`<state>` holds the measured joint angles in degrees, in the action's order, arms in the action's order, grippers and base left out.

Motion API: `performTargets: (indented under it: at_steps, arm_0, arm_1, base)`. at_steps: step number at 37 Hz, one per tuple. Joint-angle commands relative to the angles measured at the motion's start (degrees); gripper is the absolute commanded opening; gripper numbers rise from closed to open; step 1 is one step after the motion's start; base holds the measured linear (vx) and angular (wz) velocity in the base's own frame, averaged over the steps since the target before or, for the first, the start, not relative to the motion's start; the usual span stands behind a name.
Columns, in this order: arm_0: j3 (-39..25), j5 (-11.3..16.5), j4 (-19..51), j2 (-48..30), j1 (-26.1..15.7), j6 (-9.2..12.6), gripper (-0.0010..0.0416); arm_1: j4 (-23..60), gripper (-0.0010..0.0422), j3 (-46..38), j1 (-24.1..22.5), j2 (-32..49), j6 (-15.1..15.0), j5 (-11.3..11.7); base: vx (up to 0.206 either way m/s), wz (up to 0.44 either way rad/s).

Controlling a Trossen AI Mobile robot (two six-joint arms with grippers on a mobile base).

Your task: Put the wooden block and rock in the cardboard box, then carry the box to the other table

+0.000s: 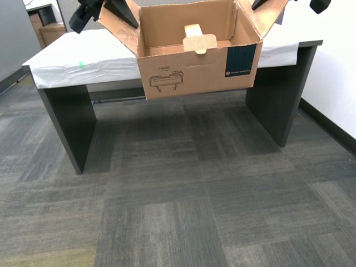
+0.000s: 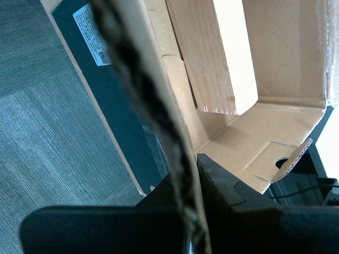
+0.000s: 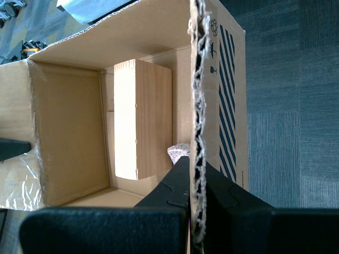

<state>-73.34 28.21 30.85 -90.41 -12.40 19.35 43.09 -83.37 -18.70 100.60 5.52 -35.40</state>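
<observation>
The grey carpet-tile floor (image 1: 183, 211) fills most of the exterior view, running up to a white wall (image 1: 339, 67) on the far side of the table. Standing on it is the dark-legged table draped in wrinkled white cloth (image 1: 72, 61), with a small green tape mark (image 1: 81, 65) on the cloth.

In front of that table's near edge, raised clear of the floor, hangs the brown corrugated cardboard box (image 1: 189, 75) with its side flaps spread upward, a black line drawing and a dark teal label (image 1: 240, 61) on its front face, and a pale tab (image 1: 199, 43) standing at the front rim.

Inside the box lies the light tan rectangular wooden block (image 3: 143, 127), resting against the inner wall. Just beside one end of the block, near the box wall, sits the small pinkish-grey rough rock (image 3: 177, 152), mostly hidden by my finger.

My first gripper (image 3: 197, 185) is clamped narrowly on one side wall of the box, a finger on either face of the cardboard. My second gripper (image 2: 185, 185) pinches the opposite wall's edge the same way.
</observation>
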Motion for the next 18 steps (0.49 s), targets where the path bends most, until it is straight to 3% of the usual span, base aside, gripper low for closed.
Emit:
performTargets:
  at_steps: [1,6,18]
  arm_0:
    - [0.0,0.5,-0.2,0.0,-0.1,0.4,-0.0001]
    - [0.0,0.5,-0.1,0.0,-0.1,0.4,-0.0001]
    - [0.0,0.5,2.0,0.0,0.0,-0.3,-0.0001]
  arm_1:
    - [0.1,-0.0001,-0.1,-0.1,-0.1,0.0,-2.2]
    - [0.0,-0.0001,-0.2,-0.1,-0.1,0.1,-4.8]
    - [-0.5,-0.0001,-0.2,-0.1,-0.1,0.7,-4.5]
  base:
    - [0.107,0.039]
    - [0.106,0.032]
    - [0.107,0.023]
